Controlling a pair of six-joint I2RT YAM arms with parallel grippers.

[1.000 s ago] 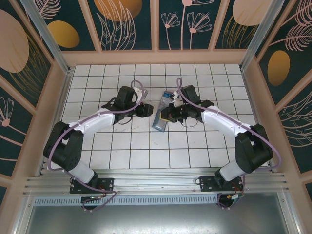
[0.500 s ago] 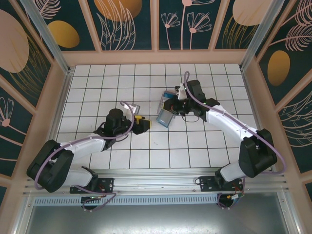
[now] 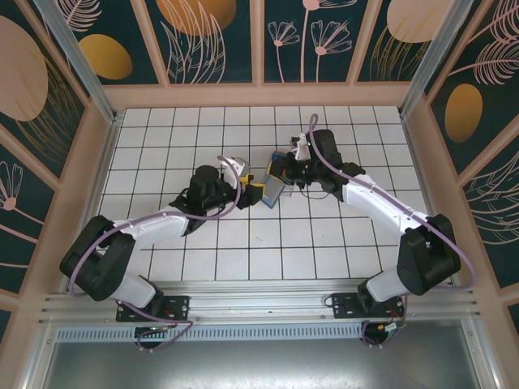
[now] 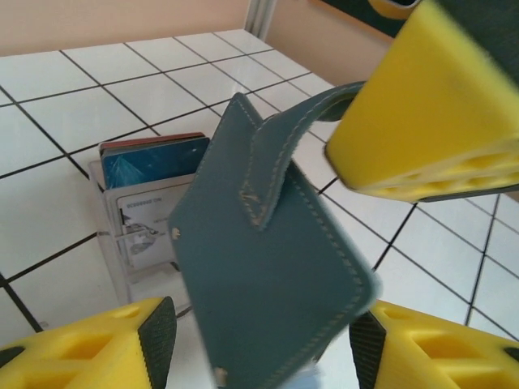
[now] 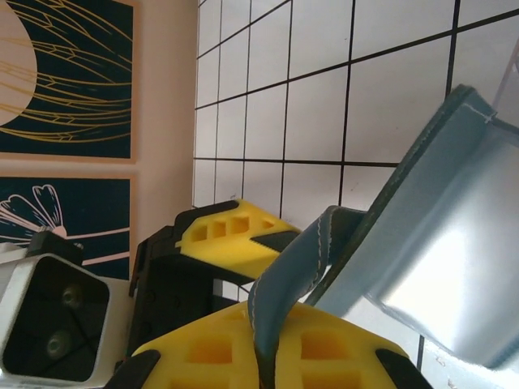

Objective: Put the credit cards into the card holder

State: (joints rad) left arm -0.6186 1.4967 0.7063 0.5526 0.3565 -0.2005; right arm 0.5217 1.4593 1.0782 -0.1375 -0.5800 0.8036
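The right jaws are clamped shut on the strap of the card holder [image 3: 272, 191]. The left jaws stand apart, with the holder's lower end between them.

From the top camera, both arms reach to the middle of the tiled counter [image 3: 211, 259]. The left arm [image 3: 162, 220] comes in from the lower left and the right arm [image 3: 373, 203] from the right. The two pairs of jaws sit close together at the holder, which lies slanted between them.

In the left wrist view, the dark teal holder [image 4: 268, 267] hangs tilted above the tiles, its stitched outer face toward the camera. Its strap [image 4: 300, 121] curves up to a yellow finger [image 4: 430, 105] of the right jaws at the upper right. The left arm's own yellow fingers [image 4: 81, 356] sit in the bottom corners, one on each side of the holder. There is a clear gap on the left side. On the right the holder's corner is very near the pad, and I cannot tell whether they touch. Behind the holder a clear tray [image 4: 113, 271] stands on the counter with the credit cards upright in it. A whitish card [image 4: 146, 227] is in front, a blue card [image 4: 158, 162] is behind it, and a reddish edge shows at the back.

In the right wrist view, the right arm's yellow fingers [image 5: 219, 348] press together on the strap [image 5: 296, 259]. The holder's pale blue inside [image 5: 438, 243] faces the camera. A yellow finger [image 5: 231, 235] of the left jaws sits just beside the strap.
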